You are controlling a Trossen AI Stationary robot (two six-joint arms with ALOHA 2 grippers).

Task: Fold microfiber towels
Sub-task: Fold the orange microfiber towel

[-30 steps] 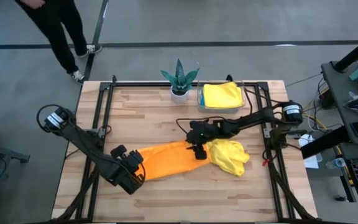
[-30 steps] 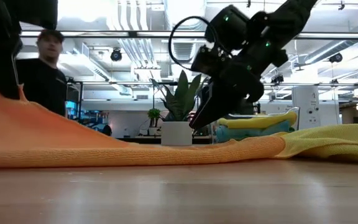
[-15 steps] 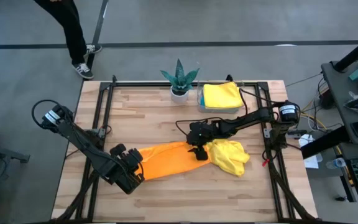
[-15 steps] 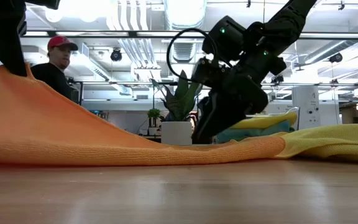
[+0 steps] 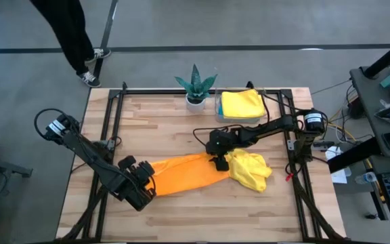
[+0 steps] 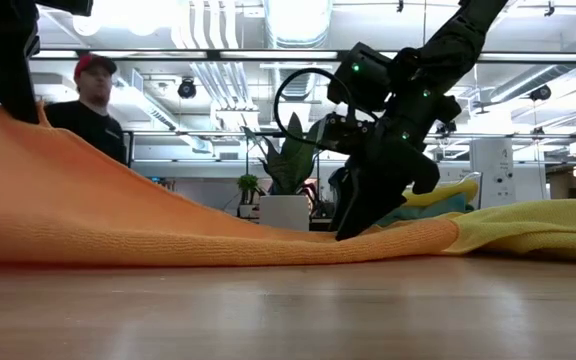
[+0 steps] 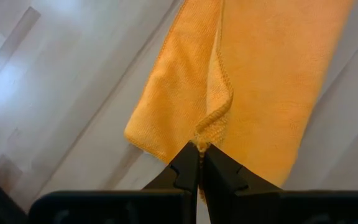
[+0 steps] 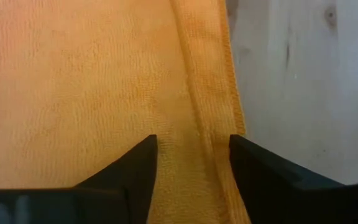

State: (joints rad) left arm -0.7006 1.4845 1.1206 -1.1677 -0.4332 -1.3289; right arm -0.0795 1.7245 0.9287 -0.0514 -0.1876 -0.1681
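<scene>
Your left gripper (image 7: 199,163) is clamped tight on a corner of the orange towel (image 5: 181,174), the fabric puckering into a small ridge right where the dark fingers pinch it. In the low view that corner is lifted, so the cloth slopes down from the raised end to the table. Your right gripper (image 8: 192,163) has its fingers apart, straddling the towel's stitched hem; you can see the rolled edge running between them, but it holds nothing.

The orange towel lies stretched as a long band across the near middle of the wooden table (image 5: 161,122), its nubby microfiber weave plain in the wrist views. Its right end touches a crumpled yellow towel (image 5: 250,169). A second yellow towel (image 5: 241,104) sits folded flat at the far edge, beside a spiky potted plant (image 5: 196,87).

Your left arm reaches in low from the left edge, its wrist angled toward the towel's left end. Your right arm stretches from the right edge, bent down steeply over the towel's right end.
</scene>
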